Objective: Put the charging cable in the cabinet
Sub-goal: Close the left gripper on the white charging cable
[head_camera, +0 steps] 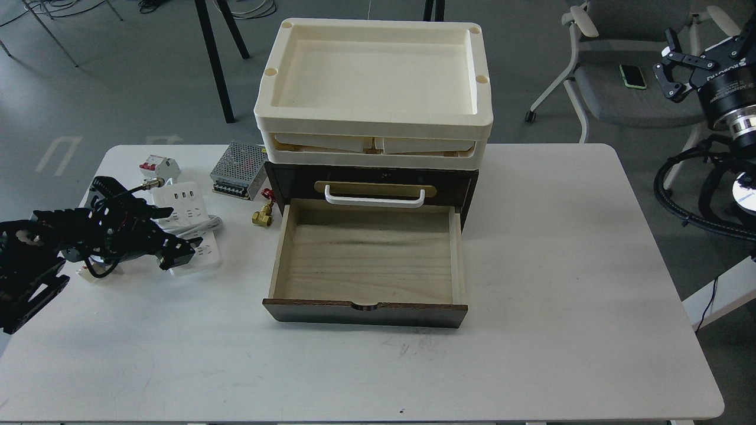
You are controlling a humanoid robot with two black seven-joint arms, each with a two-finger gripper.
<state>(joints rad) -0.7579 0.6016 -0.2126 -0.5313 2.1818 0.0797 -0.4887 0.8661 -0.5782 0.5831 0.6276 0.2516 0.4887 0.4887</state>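
Observation:
The charging cable [188,203], a white power strip with USB ports and a white cord wound round it, lies on the white table [561,265] left of the cabinet. My left gripper [172,233] is open and low over the strip's left side, one finger near its upper part and one near its lower end; it partly hides the strip. The cabinet [369,175] is a dark brown box with a white handle [374,198]. Its light wood drawer [366,254] is pulled out and empty. My right gripper [700,59] is open, raised off the table at the far right.
Cream trays [372,77] are stacked on the cabinet. A silver mesh power-supply box [239,170], a white-and-red circuit breaker [158,166] and a brass valve [263,215] lie near the strip. Small metal parts [87,273] sit under my left arm. A chair [626,88] stands behind the table.

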